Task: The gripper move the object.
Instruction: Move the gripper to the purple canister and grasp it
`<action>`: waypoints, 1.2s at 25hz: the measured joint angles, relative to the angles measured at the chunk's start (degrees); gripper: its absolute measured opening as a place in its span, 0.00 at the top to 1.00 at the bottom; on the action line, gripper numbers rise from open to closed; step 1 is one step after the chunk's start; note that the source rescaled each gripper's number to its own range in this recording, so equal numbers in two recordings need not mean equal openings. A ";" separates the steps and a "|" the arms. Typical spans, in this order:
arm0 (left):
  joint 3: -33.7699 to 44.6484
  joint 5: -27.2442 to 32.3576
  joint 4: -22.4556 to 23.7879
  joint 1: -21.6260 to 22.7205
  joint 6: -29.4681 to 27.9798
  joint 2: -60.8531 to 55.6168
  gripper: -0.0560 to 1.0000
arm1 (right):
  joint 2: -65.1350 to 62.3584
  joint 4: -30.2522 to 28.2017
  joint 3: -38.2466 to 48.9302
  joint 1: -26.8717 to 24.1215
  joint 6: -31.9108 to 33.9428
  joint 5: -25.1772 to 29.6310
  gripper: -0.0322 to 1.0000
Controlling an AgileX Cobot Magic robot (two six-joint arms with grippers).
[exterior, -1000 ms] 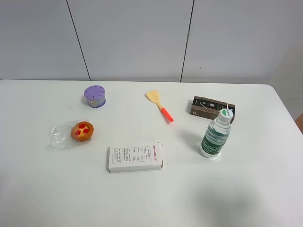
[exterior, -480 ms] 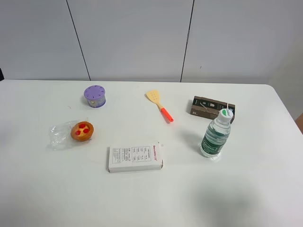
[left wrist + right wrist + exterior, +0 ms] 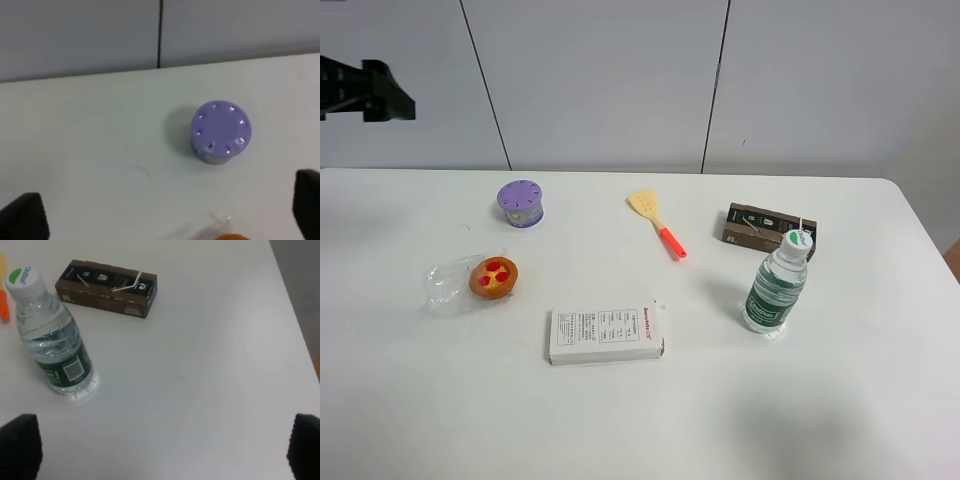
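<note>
The left gripper (image 3: 165,215), jaws spread wide and empty, hovers above the table (image 3: 880,400), with the object (image 3: 521,203) standing upright near the back edge, behind the tart (image 3: 494,277), ahead of and below the jaws within their span, making the left arm the nearer.

Purple dot-ringed object (image 3: 521,203), orange tart (image 3: 494,277) with red spots.

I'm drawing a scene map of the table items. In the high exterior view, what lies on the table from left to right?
orange tart → purple cylinder → white box → spatula → water bottle. The brown box spans the bottle's place, so it is left out.
</note>
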 joint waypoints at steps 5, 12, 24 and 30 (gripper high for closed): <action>-5.88 -3.20 2.21 -4.70 2.04 9.17 0.00 | 0.00 0.00 0.00 0.00 0.00 0.00 0.00; -8.40 -5.38 2.55 -8.49 2.43 18.30 0.00 | 0.00 0.00 0.00 0.00 0.00 0.00 0.00; -8.40 -13.34 -0.32 -10.30 2.10 27.69 0.00 | 0.00 0.00 0.00 0.00 0.00 0.00 0.00; -8.40 -14.98 -0.73 -10.30 1.83 32.53 0.00 | 0.00 0.00 0.00 0.00 0.00 0.00 0.00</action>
